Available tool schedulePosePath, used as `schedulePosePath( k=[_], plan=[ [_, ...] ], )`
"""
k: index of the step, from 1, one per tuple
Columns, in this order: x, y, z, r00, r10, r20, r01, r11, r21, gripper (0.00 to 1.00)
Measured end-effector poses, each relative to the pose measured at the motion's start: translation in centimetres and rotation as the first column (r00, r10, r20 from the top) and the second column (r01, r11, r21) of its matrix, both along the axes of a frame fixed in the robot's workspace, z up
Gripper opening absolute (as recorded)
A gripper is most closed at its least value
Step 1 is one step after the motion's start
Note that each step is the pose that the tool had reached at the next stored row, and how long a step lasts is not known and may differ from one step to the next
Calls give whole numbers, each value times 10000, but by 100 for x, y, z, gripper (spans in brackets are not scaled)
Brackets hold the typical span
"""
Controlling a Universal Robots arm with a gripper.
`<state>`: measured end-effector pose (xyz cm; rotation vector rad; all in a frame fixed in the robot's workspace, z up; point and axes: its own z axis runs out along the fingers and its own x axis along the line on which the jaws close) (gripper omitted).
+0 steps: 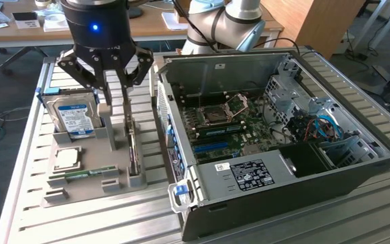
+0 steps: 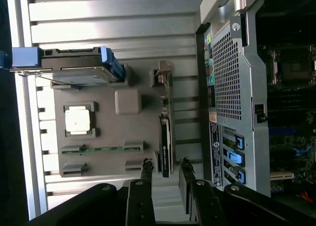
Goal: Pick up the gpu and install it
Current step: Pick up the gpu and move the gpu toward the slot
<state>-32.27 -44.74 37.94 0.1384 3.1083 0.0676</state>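
Note:
The gpu [image 1: 136, 155] is a thin dark card standing on its edge in a slot along the side of the grey holder tray [image 1: 93, 195] nearest the case. In the wrist view the gpu [image 2: 165, 142] runs lengthwise away from my gripper [image 2: 165, 169], and its near end shows in the gap between the two black fingers [image 2: 146, 169]. That gap is much wider than the card, and the fingers do not touch it. In the exterior view my gripper [image 1: 114, 109] hangs over the far part of the tray, open, with nothing held.
The tray [image 2: 111, 137] also holds a silver hard drive [image 1: 76, 117] with a blue label, a square processor [image 1: 67, 158], a green memory stick [image 1: 83, 174] and a grey post [image 2: 127, 101]. The open computer case [image 1: 269, 142] lies beside it on the slatted metal table [image 1: 79, 223].

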Motion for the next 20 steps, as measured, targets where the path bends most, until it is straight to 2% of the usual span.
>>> schedulePosePath(
  k=[14,20],
  plan=[
    [0,13,-250,10000,-1,0,1,10000,0,36],
    [0,12,-268,10000,0,1,0,10000,1,36]
  ],
)
